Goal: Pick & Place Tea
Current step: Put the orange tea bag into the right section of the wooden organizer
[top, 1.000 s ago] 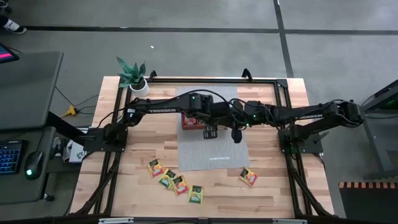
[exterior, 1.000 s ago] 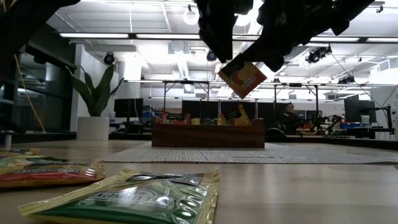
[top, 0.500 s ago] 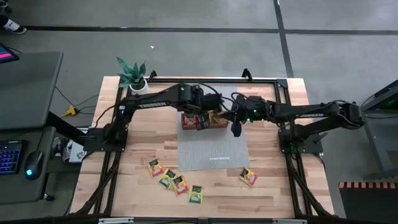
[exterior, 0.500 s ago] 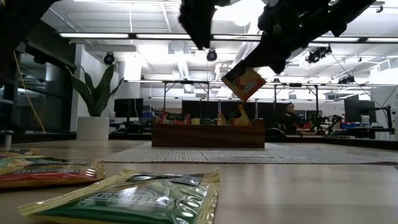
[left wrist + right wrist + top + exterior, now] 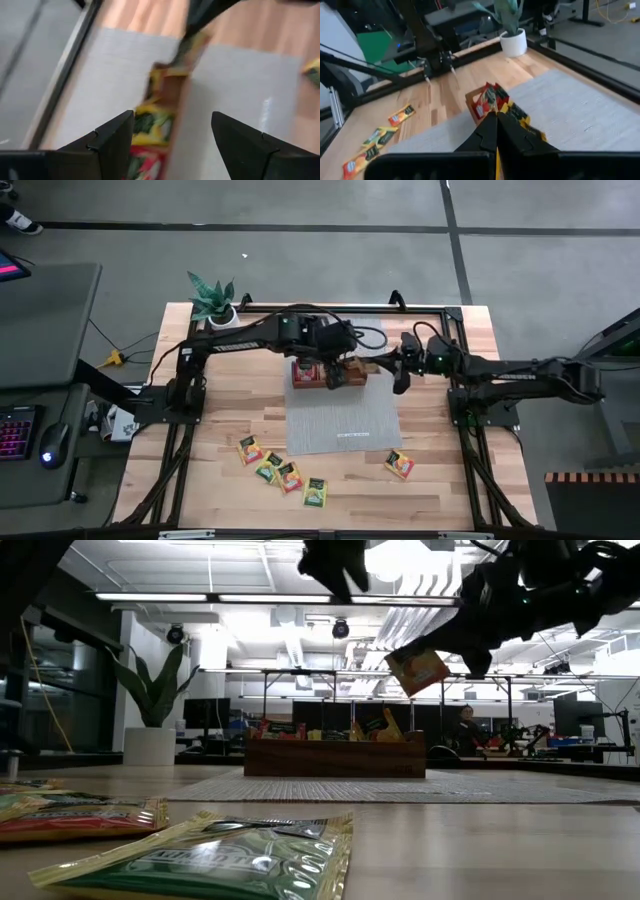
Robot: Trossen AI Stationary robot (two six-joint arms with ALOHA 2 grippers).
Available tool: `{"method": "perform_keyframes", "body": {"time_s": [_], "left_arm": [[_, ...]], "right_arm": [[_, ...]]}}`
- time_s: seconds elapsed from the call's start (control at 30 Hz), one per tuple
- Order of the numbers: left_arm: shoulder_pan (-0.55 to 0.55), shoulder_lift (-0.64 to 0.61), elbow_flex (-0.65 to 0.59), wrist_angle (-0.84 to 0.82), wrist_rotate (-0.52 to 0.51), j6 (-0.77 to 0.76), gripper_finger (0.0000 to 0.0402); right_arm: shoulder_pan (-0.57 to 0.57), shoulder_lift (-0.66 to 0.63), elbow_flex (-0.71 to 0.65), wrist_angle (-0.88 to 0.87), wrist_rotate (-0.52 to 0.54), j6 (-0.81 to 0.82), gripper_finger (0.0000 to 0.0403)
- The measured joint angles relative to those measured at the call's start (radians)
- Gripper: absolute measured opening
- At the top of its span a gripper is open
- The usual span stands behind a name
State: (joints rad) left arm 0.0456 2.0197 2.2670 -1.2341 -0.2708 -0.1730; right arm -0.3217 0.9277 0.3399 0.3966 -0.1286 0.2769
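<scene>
Above grey mat (image 5: 340, 420): small orange-yellow tea packet (image 5: 418, 669), tilted.

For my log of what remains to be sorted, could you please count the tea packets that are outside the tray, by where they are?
Loose packets lying on the wooden table: 5
Held packet, in the right gripper above the mat: 1
Total: 6

Two dark arms worked over one wooden tray (image 5: 330, 373) on one grey mat (image 5: 340, 425), with five loose tea packets (image 5: 285, 470) lying on the table, one packet (image 5: 418, 670) held aloft, and one potted plant (image 5: 215, 302).
</scene>
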Motion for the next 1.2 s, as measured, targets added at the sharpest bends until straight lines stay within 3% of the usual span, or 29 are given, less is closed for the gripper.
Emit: {"method": "perform_keyframes", "body": {"time_s": [0.17,0.33,0.5,0.87,1.2], "left_arm": [[-0.020,0.008,-0.046,0.135,0.096,-0.037,0.0264],[-0.041,0.006,-0.082,0.191,0.124,-0.080,0.0264],[-0.053,0.001,-0.116,0.185,0.099,-0.115,0.0264],[-0.053,-0.088,-0.250,0.196,0.044,-0.181,0.0264],[-0.053,-0.132,-0.333,0.230,0.026,-0.243,0.0264]], "right_arm": [[-0.026,0.051,-0.001,0.059,-0.017,-0.016,0.0000],[-0.082,0.168,-0.002,0.172,-0.109,-0.015,0.0000],[-0.129,0.291,-0.001,0.347,-0.186,0.013,0.0000],[-0.151,0.505,-0.001,0.519,-0.261,0.035,0.0000],[-0.185,0.650,0.076,0.528,-0.289,0.012,0.0000]]}}
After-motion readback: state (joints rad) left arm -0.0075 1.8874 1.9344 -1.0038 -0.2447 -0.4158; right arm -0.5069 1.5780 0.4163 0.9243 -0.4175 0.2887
